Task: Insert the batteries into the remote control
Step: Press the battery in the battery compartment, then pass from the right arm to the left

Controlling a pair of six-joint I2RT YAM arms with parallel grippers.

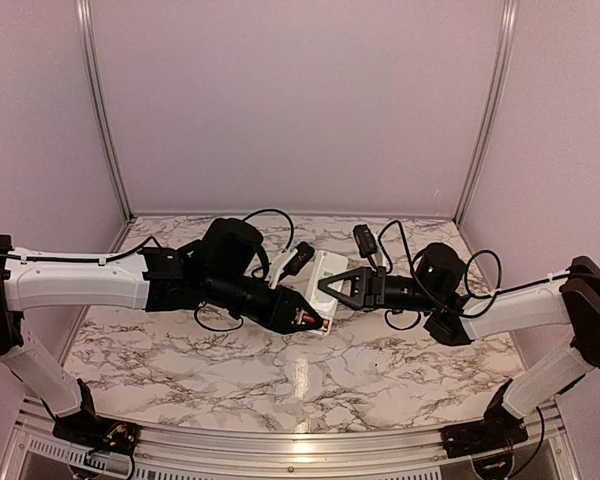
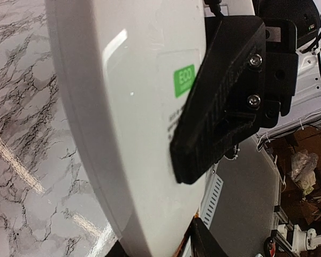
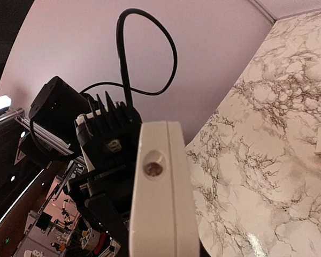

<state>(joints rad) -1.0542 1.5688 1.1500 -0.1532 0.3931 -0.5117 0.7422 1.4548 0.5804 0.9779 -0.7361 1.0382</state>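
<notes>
right gripper (image 1: 328, 287) is clamping the remote control (image 1: 330, 266) over the table (image 1: 380, 370) | left gripper (image 1: 313, 322) is hovering at its near end, clenched or released cannot be told | long axis is running straight away from left gripper | batteries partly showing

Up close, the white remote control (image 2: 134, 134) fills most of the shot, plain back with a green ECO sticker (image 2: 184, 80). One of the right fingers (image 2: 219, 107) lies flat against it, marble surface (image 2: 27, 160) behind.

Left gripper (image 1: 315, 322) and right gripper (image 1: 332, 286) crowd remote control (image 1: 330, 266).
</notes>
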